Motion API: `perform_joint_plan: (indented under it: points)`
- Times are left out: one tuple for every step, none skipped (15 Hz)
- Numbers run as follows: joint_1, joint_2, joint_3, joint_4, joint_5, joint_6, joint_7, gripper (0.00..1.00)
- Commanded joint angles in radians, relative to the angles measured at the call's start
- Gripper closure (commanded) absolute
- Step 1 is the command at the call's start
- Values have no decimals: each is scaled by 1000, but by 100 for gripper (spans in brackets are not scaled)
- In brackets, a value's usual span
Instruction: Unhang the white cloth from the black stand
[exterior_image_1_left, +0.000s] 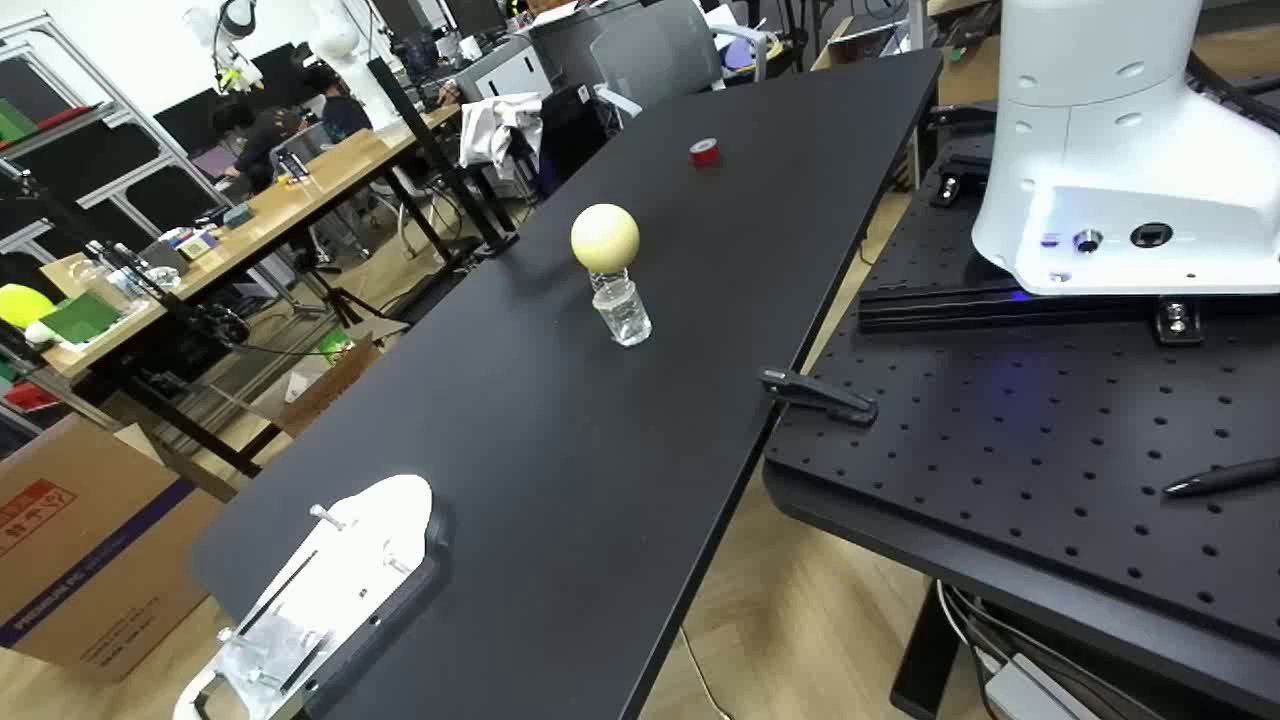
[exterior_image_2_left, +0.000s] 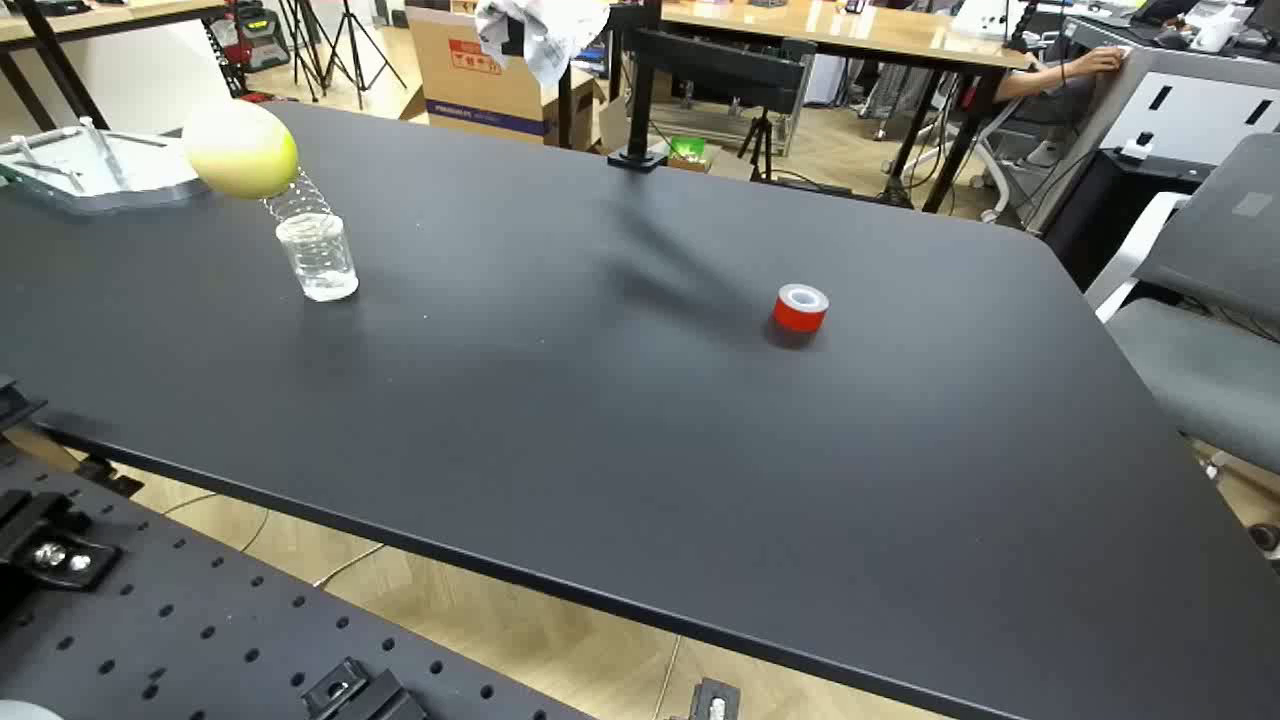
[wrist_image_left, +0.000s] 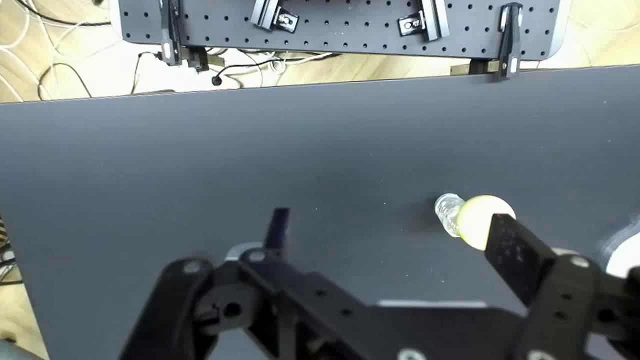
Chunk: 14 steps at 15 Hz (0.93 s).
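Observation:
The white cloth (exterior_image_1_left: 502, 132) hangs bunched from a black arm of the black stand (exterior_image_1_left: 440, 155), whose base sits at the table's edge. In an exterior view the cloth (exterior_image_2_left: 545, 35) hangs beside the upright pole of the stand (exterior_image_2_left: 641, 95), and its top is cut off by the frame. My gripper (wrist_image_left: 390, 220) is open and empty, with its fingers wide apart above the black table. The cloth and the stand are out of the wrist view. The gripper does not show in either exterior view.
A yellow ball (exterior_image_1_left: 605, 238) rests on clear cups (exterior_image_1_left: 624, 314), also in the wrist view (wrist_image_left: 482, 220). A red tape roll (exterior_image_2_left: 800, 308) and a white metal fixture (exterior_image_1_left: 350, 560) are on the black table (exterior_image_1_left: 560, 480). A grey chair (exterior_image_2_left: 1215, 290) stands at its end.

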Motion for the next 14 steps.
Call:
perform_joint_plan:
  points:
    - [5, 1, -3, 2, -2, -1, 3, 0]
    - [5, 1, -3, 2, -2, -1, 3, 0]
    - [5, 0, -3, 2, -2, -1, 3, 0]
    - [5, 0, -3, 2, -2, -1, 3, 0]
    - [5, 0, -3, 2, -2, -1, 3, 0]
    - [5, 0, -3, 2, -2, -1, 3, 0]
    - [5, 0, -3, 2, -2, -1, 3, 0]
    - [5, 0, -3, 2, -2, -1, 3, 0]
    - [5, 0, -3, 2, -2, -1, 3, 0]
    - [5, 0, -3, 2, -2, -1, 3, 0]
    - [5, 0, -3, 2, -2, -1, 3, 0]
    - [5, 0, -3, 2, -2, -1, 3, 0]
    - [5, 0, -3, 2, -2, -1, 3, 0]
    - [-2, -1, 7, -1, -18, 36, 11, 0]
